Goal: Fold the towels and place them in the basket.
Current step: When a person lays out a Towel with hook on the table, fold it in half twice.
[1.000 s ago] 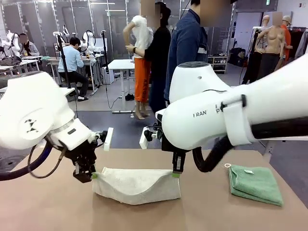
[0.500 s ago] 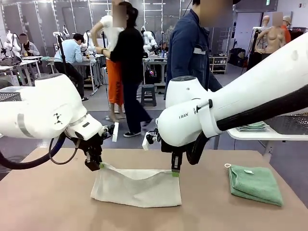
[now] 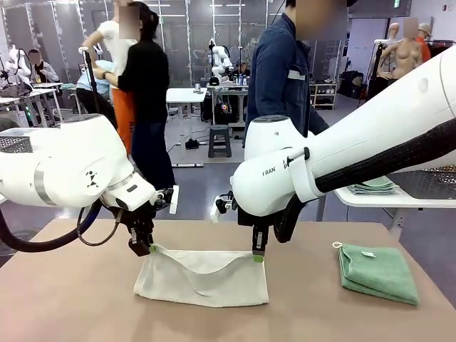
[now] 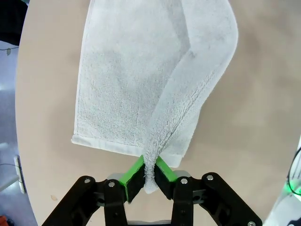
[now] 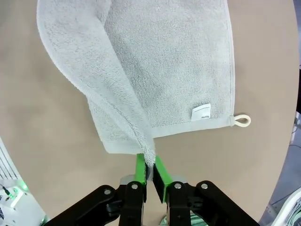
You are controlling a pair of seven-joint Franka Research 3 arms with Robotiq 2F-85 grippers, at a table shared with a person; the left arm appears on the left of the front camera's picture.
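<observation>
The cream towel is on the desk in the middle, between the two arms, and it is doubled over. The left jaws are closed tight on the far left corner of the upper layer, and the right jaws are closed tight on its far right corner. In each wrist view the green pads pinch only a thin bunch of cloth. The two held corners are a little above the desk, the edge between them sags, and the lower layer lies flat. A white label and a small loop sit at one corner of the lower layer. A folded green towel lies on the desk to the right, well apart from the cream one. Behind it is a white side table that carries more folded towels and the dark mesh basket; the right arm partly hides them. A person in a dark blue jacket stands at the far side, behind this arm.
</observation>
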